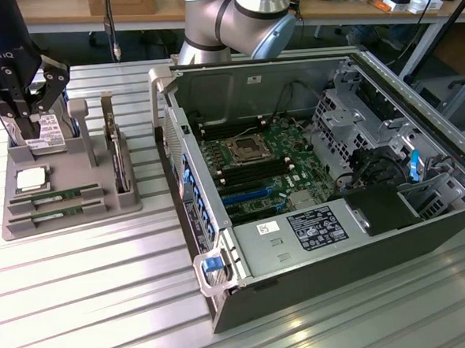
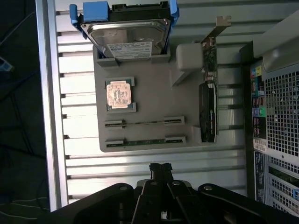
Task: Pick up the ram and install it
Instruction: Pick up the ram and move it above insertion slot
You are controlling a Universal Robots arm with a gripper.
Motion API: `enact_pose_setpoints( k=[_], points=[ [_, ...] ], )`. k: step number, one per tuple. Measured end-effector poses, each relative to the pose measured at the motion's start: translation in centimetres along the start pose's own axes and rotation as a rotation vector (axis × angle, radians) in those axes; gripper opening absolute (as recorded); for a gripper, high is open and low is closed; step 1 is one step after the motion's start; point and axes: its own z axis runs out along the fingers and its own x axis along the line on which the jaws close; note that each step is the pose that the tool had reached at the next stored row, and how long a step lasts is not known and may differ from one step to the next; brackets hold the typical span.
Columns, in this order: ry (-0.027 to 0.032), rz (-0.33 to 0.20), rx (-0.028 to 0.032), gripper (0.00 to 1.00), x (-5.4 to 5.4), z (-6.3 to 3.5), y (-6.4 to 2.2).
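A ribbed metal table point(image 1: 106, 308) runs across the foreground of the exterior view, its grooves catching pale glare. On it, from centre toward three o'clock, lies an open computer case point(image 1: 342, 285) with its green board and cables exposed. At nine o'clock sits a grey tray point(image 1: 70, 225). Its two nearest slots each hold a stick of ram standing on edge, the front ram stick point(image 1: 55, 211) and the rear ram stick point(image 1: 56, 196). Behind them on the tray are a square processor chip point(image 1: 30, 180), an upright card point(image 1: 117, 153) and a hard drive point(image 1: 45, 138). At ten o'clock the black gripper point(image 2: 160, 167) hangs high in front of the hard drive, fingers pressed together, holding nothing, apart from the ram. The grey arm point(image 1: 239, 16) bends at twelve o'clock. Beyond, at one o'clock, stands a cluttered wooden workbench point(image 1: 349, 7).
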Motion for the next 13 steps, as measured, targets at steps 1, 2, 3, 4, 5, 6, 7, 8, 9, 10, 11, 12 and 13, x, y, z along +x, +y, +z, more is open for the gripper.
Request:
enact_pose_setpoints(
  k=[1, 2, 3, 4, 5, 6, 7, 8, 9, 10, 11, 12, 13],
  points=[
    [0.0003, -0.008, -0.0001, 0.1, 0.0, 0.0, 0.0],
    [0.0009, -0.021, -0.0002, 0.1, 0.0, 0.0, 0.0],
    [0.0013, -0.03, -0.0003, 0.1, 0.0, 0.0, 0.0],
    [0.0016, -0.036, -0.0004, 0.1, 0.0, 0.0, 0.0],
    [0.0017, -0.041, -0.0004, 0.1, 0.0, 0.0, 0.0],
    [0.0022, -0.05, -0.0006, 0.1, 0.0, 0.0, 0.0],
    [0.0024, -0.056, -0.0007, 0.1, 0.0, 0.0, 0.0],
    [0.0026, -0.061, -0.0007, 0.1, 0.0, 0.0, 0.0],
    [0.003, -0.07, -0.0008, 0.1, 0.0, 0.0, 0.0],
    [0.0032, -0.073, -0.0008, 0.1, 0.0, 0.0, 0.0],
    [0.0035, -0.08, -0.0009, 0.1, 0.0, 0.0, 0.0],
    [0.0037, -0.086, -0.001, 0.1, 0.0, 0.0, 0.0],
    [0.004, -0.091, -0.001, 0.1, 0.0, 0.0, 0.0]
  ],
)
